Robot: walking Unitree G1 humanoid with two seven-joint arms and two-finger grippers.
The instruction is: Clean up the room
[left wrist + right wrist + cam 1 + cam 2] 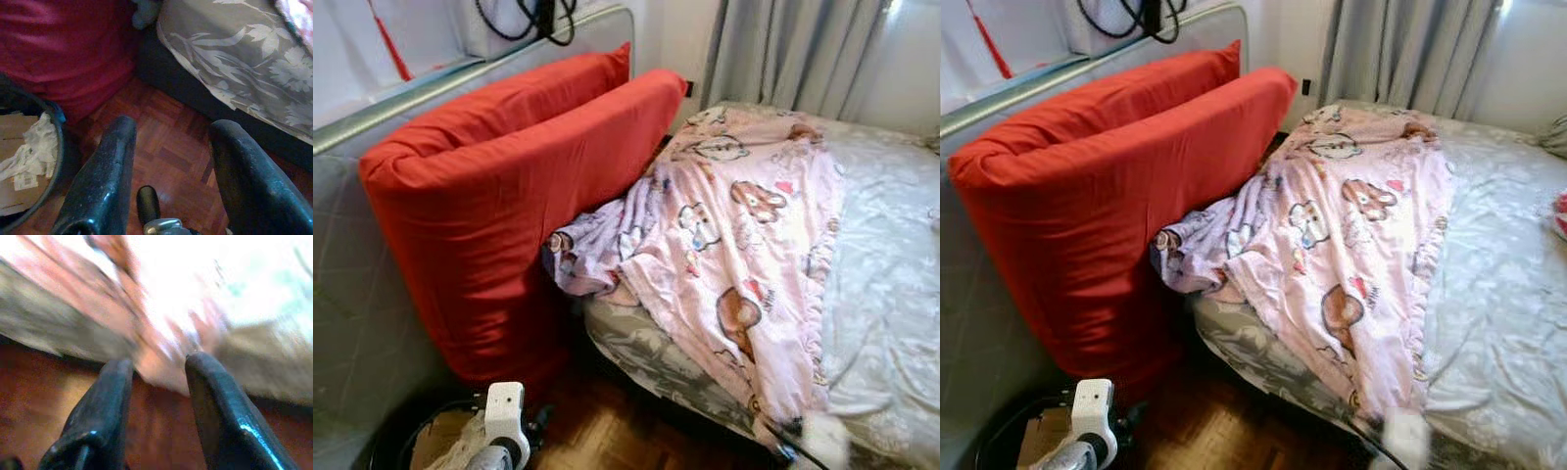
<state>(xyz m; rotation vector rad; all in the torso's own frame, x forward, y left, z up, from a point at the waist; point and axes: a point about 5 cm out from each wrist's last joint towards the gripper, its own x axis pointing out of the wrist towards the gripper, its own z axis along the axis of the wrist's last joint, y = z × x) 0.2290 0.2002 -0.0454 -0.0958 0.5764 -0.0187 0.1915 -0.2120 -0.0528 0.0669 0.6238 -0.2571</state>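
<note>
A pink blanket (744, 225) printed with bears lies rumpled across the bed and hangs over its near edge. My right gripper (159, 362) is open at that hanging edge (161, 323), the fingertips just short of the cloth; this view is blurred. My right arm shows as a white blur (824, 438) below the blanket's corner. The left gripper (173, 125) is open and empty, low over the wooden floor (166, 147). It sits between a black bin (56, 147) and the bed. Its white wrist (504, 411) is at the bottom left.
One big red folded mattress leans against the grey padded headboard (352, 294). The bed has a grey floral sheet (234, 63) and a pale cover (891, 264). The bin (386, 446) holds cardboard and crumpled paper. Curtains (793, 49) hang behind.
</note>
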